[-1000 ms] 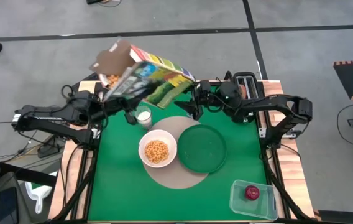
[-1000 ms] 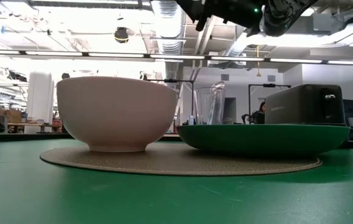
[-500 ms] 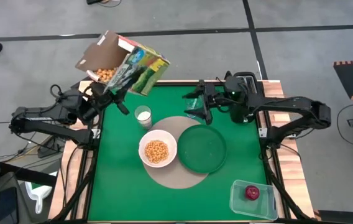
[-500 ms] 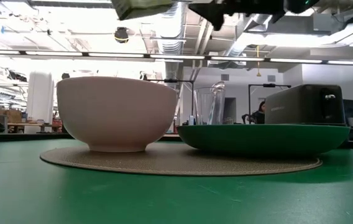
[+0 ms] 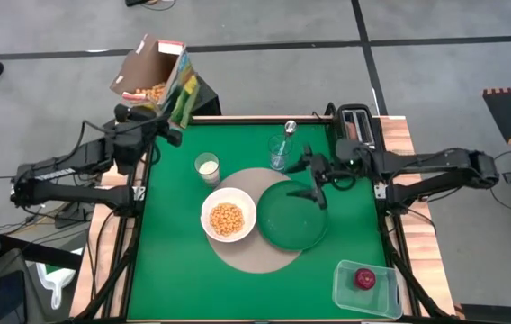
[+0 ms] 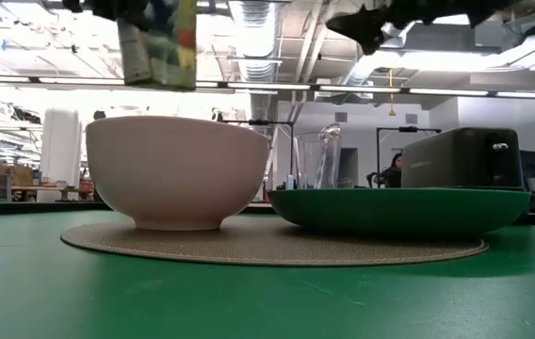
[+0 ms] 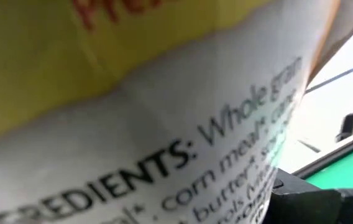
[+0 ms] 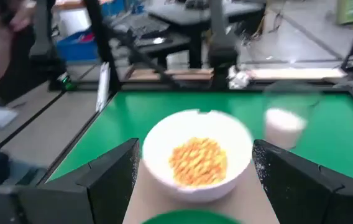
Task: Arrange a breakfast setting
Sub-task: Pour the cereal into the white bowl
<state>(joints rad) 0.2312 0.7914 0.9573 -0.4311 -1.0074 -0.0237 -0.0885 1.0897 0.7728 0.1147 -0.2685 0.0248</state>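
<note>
Left tool [image 5: 147, 126] holds cereal box [image 7: 164, 124] reading "INGREDIENTS: Whole grain".

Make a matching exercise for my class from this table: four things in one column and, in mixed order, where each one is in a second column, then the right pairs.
Things
1. cereal box
2. white bowl
3. red fruit
4. green plate

Places
A. in a clear container at a table corner
B. on the round mat, beside the bowl, empty
C. held by the left gripper at the table's far edge
D. on the round mat, filled with cereal

Pairs: 1-C, 2-D, 3-A, 4-B
</note>
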